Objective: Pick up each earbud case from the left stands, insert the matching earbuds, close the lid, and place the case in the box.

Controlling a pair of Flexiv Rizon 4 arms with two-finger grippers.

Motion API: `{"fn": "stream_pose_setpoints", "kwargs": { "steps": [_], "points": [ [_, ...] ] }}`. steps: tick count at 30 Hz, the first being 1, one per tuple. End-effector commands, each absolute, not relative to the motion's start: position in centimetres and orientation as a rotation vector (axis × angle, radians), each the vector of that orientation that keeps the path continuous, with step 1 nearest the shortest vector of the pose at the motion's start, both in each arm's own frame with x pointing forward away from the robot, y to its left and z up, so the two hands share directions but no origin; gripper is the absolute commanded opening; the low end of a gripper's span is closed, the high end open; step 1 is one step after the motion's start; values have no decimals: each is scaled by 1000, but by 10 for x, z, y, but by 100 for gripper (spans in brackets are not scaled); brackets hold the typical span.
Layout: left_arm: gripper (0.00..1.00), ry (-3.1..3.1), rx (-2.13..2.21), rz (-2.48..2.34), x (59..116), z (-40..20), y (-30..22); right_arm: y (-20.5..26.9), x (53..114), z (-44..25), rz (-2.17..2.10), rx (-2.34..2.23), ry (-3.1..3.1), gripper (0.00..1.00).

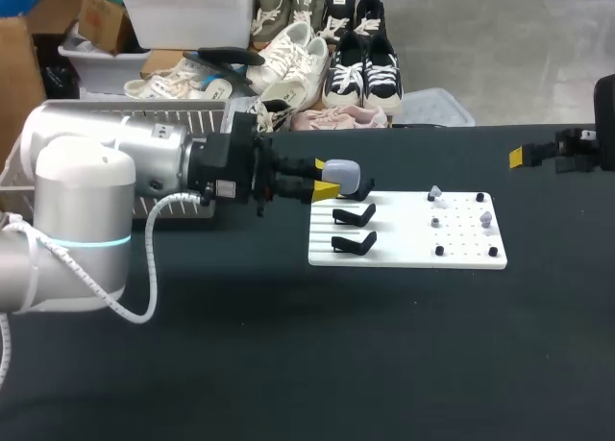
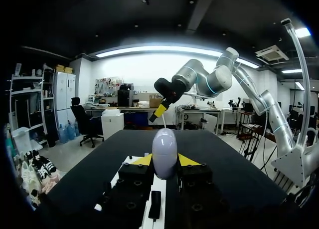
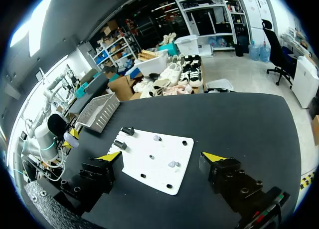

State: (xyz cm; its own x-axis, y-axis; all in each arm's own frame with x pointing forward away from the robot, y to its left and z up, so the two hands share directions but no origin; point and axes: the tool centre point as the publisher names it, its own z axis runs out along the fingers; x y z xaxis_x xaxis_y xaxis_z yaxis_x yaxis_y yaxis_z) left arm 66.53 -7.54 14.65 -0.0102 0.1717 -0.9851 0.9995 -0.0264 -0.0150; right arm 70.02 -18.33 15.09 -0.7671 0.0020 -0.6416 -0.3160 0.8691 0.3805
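While the bulky silver left arm lay over the 9 o'clock side of the wide matte black table, just in front of a pale slatted plastic basket, a careless swing toward that apparent box could have clipped its rim. The flat white plastic pegboard at the table's centre might have been dragged had the load snagged a stand.

The left gripper pinched a smooth, egg-shaped, pale lavender earbud case from both sides between its yellow tips. The case was at the board's 10 o'clock corner, by the topmost stand, and it was held clear above that stand. Its glossy, rounded shell looked liable to twist or squirt out of so narrow a grip.

The right gripper hung at the table's 2 o'clock edge, fingers spread wide around nothing. Two black hooked stands, thin and hard-edged, stood vacant at the board's 9 o'clock side. Tiny pale grey earbuds, toward the board's 3 o'clock, looked small enough to fumble.
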Motion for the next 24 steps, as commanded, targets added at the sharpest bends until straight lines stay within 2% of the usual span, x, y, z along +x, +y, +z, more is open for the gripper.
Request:
{"fn": "stream_pose_setpoints", "kwargs": {
  "steps": [1,24],
  "points": [
    [0,1351,1309,-1107,662,147,-76,-184,700,150,634,-229,2375,100],
    [0,1158,1425,-1173,661,140,-109,-181,693,150,599,-271,2381,100]
  ]
}}
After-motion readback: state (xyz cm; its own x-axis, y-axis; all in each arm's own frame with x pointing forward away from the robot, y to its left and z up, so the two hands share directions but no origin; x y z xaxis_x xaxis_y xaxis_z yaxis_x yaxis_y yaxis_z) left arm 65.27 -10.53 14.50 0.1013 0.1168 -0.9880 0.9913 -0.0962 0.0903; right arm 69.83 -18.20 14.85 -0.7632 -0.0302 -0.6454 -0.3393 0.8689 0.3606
